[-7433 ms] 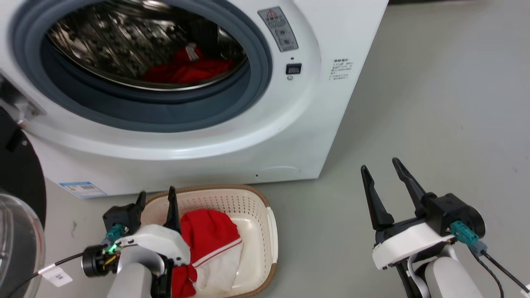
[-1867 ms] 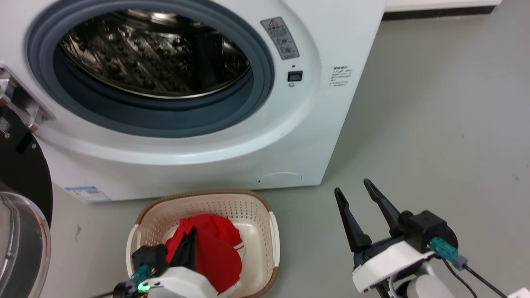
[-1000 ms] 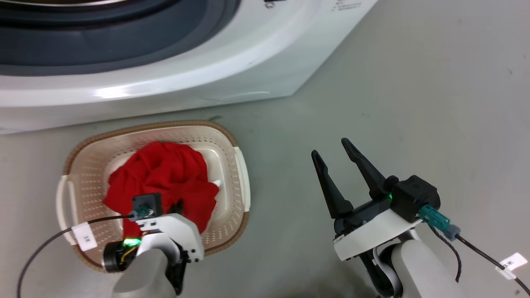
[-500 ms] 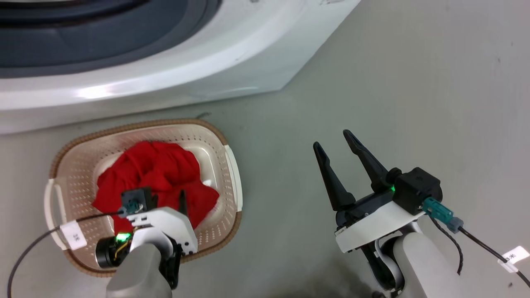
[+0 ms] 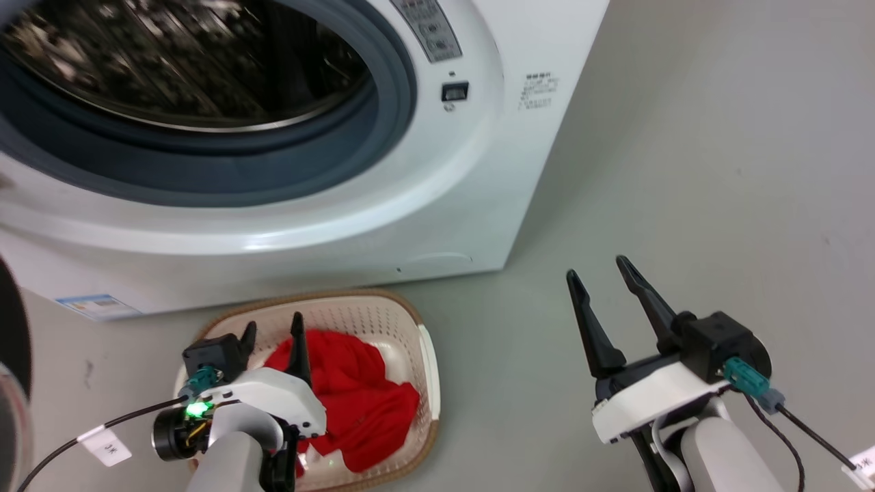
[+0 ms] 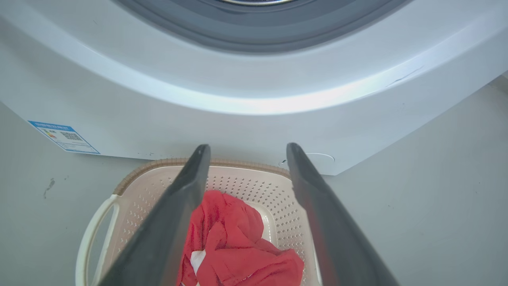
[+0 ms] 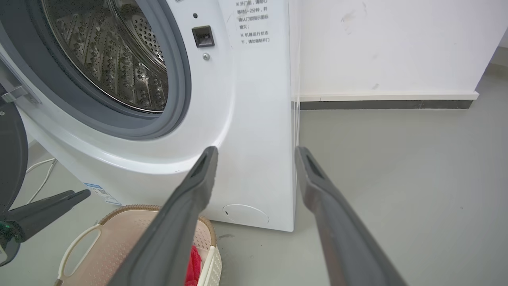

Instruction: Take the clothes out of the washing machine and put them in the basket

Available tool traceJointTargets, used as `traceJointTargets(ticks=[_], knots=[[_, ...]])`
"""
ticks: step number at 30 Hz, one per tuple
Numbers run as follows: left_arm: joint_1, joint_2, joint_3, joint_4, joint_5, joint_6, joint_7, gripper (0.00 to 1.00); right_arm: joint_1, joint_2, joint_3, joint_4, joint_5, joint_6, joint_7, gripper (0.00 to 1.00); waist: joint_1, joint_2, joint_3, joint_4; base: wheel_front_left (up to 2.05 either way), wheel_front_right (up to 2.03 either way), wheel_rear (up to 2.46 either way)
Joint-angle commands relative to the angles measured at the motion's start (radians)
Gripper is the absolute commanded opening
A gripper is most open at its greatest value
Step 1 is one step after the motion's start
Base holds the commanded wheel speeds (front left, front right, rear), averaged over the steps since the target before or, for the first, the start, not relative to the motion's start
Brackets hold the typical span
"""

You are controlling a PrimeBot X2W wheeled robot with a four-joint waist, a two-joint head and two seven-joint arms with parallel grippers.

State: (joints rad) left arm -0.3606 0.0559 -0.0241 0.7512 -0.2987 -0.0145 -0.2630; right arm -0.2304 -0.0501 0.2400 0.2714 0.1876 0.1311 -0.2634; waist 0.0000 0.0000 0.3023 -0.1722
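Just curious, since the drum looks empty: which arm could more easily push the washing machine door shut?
Probably the left. The left gripper hangs open over the basket, on the side where the door stands open. The right gripper, also open, sits beyond the washing machine's far corner.

Two long dark fingers of the left gripper [image 6: 247,147] stand spread apart, with nothing between them, above a cream-white perforated plastic basket [image 6: 242,183] with a brown rim. In the basket lies a crumpled bright red fabric garment [image 6: 234,238], a small white fabric piece [image 6: 196,258] showing at its edge. The basket sits on a grey floor [image 6: 416,206], just beside the curved front of a large white washing machine [image 6: 254,71] that bears a blue-edged label [image 6: 63,137].
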Motion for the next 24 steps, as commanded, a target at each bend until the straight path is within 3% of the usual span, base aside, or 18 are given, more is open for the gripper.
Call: traceJointTargets(ticks=[1, 14, 24], knots=[[0.026, -0.002, 0.01, -0.038, 0.015, 0.0, -0.002, 1.0, 0.023, 0.0, -0.012, 0.007, -0.012, -0.001, -0.002, 1.0, 0.0, 0.0, -0.084, 0.047, 0.0, 0.0, 0.0], [0.166, -0.006, 0.054, -0.458, 0.15, 0.005, -0.002, 1.0, 0.12, 0.0, -0.123, -0.039, -0.078, -0.001, 0.025, 1.0, 0.0, 0.0, -0.222, 0.102, 0.0, 0.0, 0.0], [0.273, 0.019, 0.043, -0.601, 0.244, 0.009, -0.002, 1.0, 0.174, 0.0, -0.143, -0.099, -0.121, -0.001, 0.06, 1.0, 0.0, 0.0, -0.282, 0.098, 0.0, 0.0, 0.0]])
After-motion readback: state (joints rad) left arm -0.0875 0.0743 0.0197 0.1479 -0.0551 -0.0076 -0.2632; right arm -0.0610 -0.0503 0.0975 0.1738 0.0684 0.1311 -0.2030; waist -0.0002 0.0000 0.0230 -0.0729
